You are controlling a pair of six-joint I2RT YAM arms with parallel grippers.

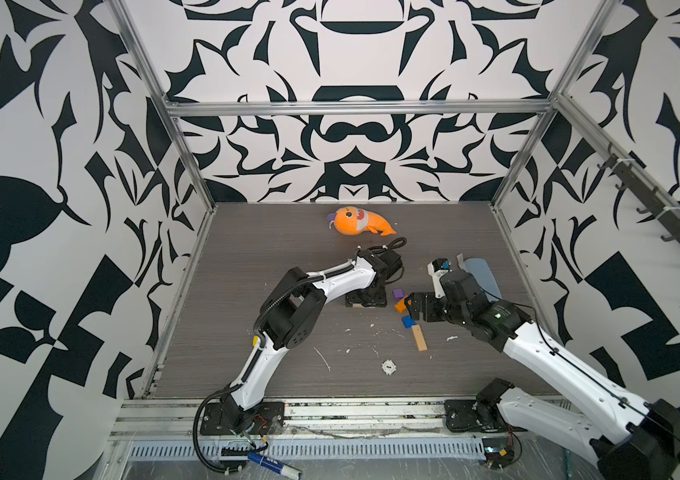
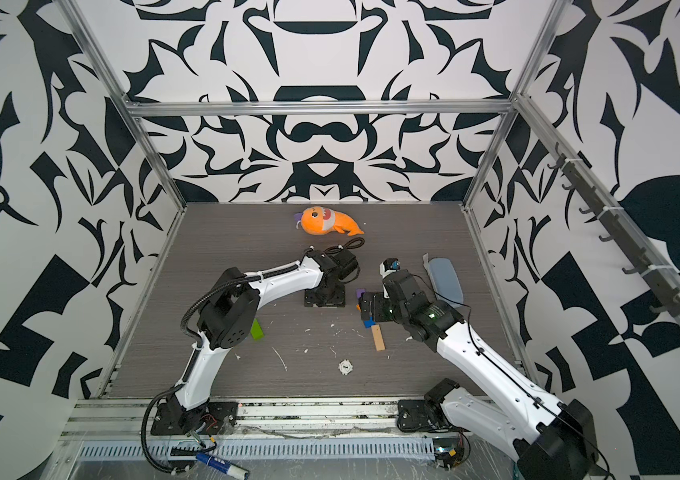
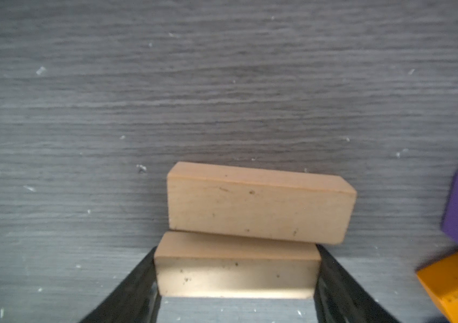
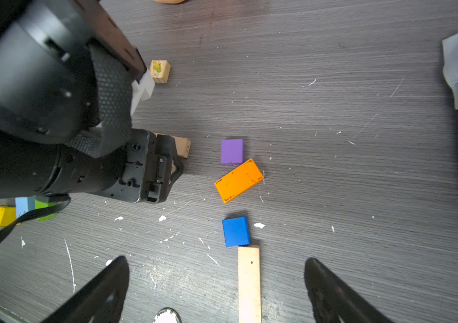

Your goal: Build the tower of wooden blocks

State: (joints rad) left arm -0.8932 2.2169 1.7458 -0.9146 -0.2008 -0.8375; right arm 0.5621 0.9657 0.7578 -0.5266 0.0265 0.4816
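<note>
Left wrist view: left claw (image 3: 237,250) clamps 1 tan bar (image 3: 236,275), touching neighbour bar (image 3: 258,207); open table (image 3: 222,84) beyond. Right claw (image 4: 216,259) stands spread apart.

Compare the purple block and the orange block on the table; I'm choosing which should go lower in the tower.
The purple block is short, nearly square on top; the orange block is clearly longer. The purple block sits square with the table's grain, while the orange block lies turned at an angle. Shared: both lie flat on the table, ungripped, close beside each other.
</note>
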